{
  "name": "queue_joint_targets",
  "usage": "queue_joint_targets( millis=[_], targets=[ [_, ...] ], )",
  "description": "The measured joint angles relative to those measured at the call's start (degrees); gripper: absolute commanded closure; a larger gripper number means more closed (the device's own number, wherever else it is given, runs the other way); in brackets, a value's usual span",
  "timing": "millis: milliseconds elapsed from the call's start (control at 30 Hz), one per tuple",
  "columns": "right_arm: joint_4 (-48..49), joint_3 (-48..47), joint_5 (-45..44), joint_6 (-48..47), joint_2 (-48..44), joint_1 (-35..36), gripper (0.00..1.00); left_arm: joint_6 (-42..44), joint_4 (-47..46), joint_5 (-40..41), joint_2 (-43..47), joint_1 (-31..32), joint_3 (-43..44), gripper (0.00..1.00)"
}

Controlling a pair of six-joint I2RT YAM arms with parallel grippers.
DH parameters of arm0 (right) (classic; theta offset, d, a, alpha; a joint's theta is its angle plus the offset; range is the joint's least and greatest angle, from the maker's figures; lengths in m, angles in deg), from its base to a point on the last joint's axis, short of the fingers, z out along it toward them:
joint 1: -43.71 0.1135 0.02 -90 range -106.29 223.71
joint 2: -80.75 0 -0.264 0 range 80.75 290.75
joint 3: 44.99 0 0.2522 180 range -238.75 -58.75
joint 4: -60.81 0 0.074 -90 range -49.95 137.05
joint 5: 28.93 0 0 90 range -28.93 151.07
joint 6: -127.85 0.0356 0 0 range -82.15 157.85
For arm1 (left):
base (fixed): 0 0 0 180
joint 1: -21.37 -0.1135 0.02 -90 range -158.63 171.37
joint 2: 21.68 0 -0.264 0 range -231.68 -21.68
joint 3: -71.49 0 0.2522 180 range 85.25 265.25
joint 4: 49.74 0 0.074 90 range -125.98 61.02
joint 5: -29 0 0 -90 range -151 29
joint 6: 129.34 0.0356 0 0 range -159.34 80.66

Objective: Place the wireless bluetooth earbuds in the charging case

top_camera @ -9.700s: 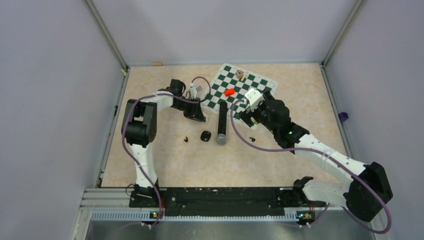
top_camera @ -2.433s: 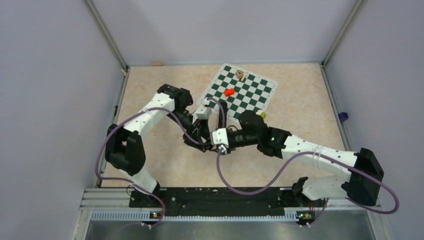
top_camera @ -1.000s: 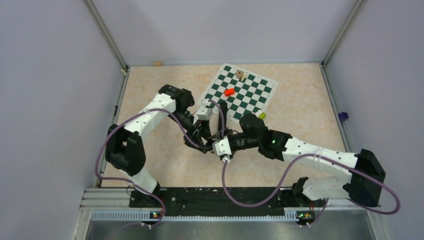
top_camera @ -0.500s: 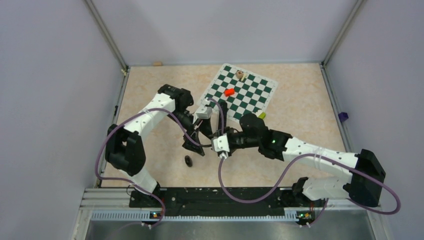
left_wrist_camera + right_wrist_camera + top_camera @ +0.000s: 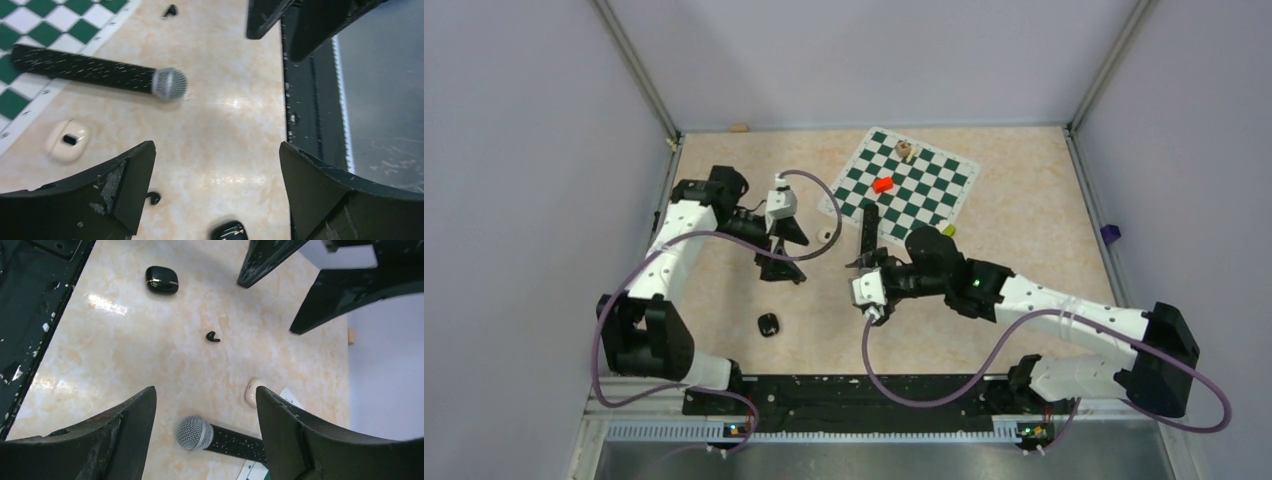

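Beige marbled desk (image 5: 1024, 200) boxed in by lilac walls (image 5: 514, 200) (chess mat (image 5: 924, 190) at the back); left pincer (image 5: 215, 150) and right pincer (image 5: 205, 392) both gape wide, empty.

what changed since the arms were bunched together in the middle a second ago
The left gripper opened, apparently letting go of the black charging case, and swung back to the left; the case now lies closed on the table, nearer the front edge. The right gripper widened and stayed near the middle. The microphone, chessboard and red piece kept their places.
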Motion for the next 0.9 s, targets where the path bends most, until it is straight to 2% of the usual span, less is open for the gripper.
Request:
queue_joint_targets(
  millis=[133, 167, 200, 233, 267, 467, 667, 800, 867, 900],
  targets=[
    [-3.9, 0.1, 0.0, -0.7, -1.2, 0.0, 0.29, -8.0, -10.6, 0.2, 6.2, -5.3, -4.6, 0.01],
    [-4.4, 0.1, 0.0, -0.9, -1.5, 0.0, 0.33, -10.8, -14.1, 0.6, 8.4, -6.1, -6.4, 0.01],
    [-5.0, 0.1, 0.0, -1.0, -1.7, 0.0, 0.52, -12.4, -16.4, 1.0, 9.8, -6.4, -7.6, 0.01],
    [-5.2, 0.1, 0.0, -1.0, -1.9, -0.1, 0.89, -14.2, -18.8, 1.8, 11.5, -6.6, -8.9, 0.01],
    [-5.3, 0.1, 0.0, -1.3, -2.0, -0.1, 1.00, -15.5, -20.5, 2.6, 12.7, -6.7, -9.8, 0.01],
    [-4.3, 0.1, -1.4, 1.2, -2.1, -0.5, 1.00, -16.3, -23.5, 11.8, 14.4, -6.8, -11.4, 0.01],
    [-2.0, 0.1, -3.5, 3.4, -2.3, -0.8, 1.00, -14.6, -19.8, 25.9, 7.6, -6.9, -11.5, 0.01],
    [-1.2, 0.1, -4.4, 3.8, -2.3, -0.9, 0.65, -14.6, -20.3, 33.4, 5.3, -6.9, -15.9, 0.01],
    [-1.2, 0.1, -4.7, 3.9, -2.3, -0.9, 0.51, -14.6, -20.5, 35.6, 5.3, -6.9, -18.6, 0.01],
    [-1.2, 0.1, -4.9, 4.2, -2.3, -0.9, 0.47, -14.7, -20.7, 36.4, 5.3, -6.9, -19.9, 0.01]
  ],
)
